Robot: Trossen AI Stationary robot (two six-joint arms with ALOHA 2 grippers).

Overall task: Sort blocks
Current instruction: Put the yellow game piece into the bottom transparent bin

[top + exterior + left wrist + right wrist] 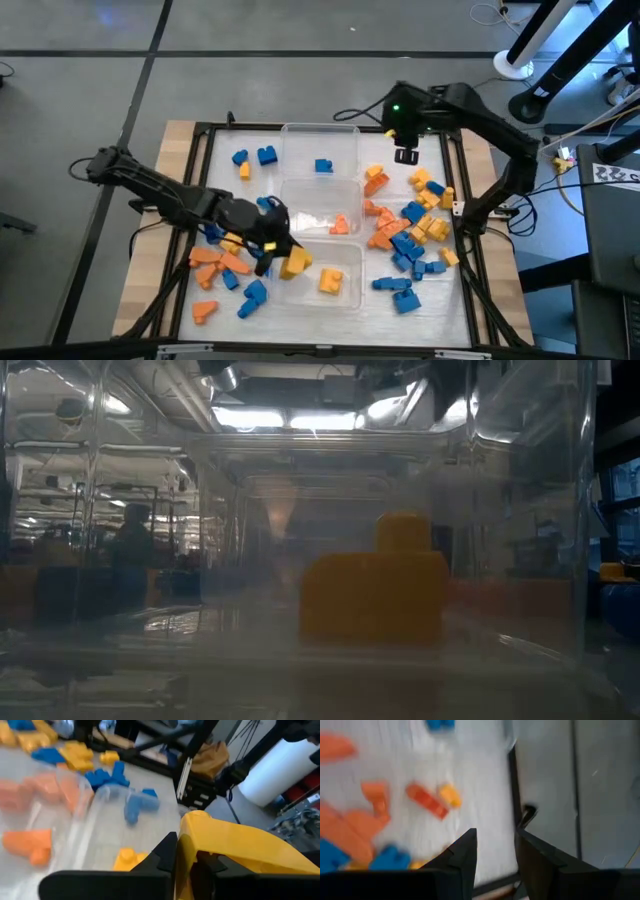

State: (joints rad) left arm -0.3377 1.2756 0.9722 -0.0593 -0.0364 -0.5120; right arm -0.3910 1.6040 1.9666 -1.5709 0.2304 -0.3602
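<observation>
The left tool [283,258] is clamped on a yellow block [296,263], hanging at the nearest tub [352,292]'s nine o'clock edge, probably bound for the yellow piece [330,281] already inside. Orange and blue blocks [222,268] crowd just beside it, so the wall needs clearing. The right tool [405,154], fingers apart and empty, is moving at one o'clock, above the worktop [440,310], the other heap [415,232] below.

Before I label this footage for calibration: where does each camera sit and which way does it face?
High: overhead, straight down on table; both arms.
Low: table height, inside a clear tub, facing a yellow block; no arm.
Left wrist: left gripper clamping a yellow block, also seen from high.
Right wrist: right gripper, open, over blocks.
</observation>
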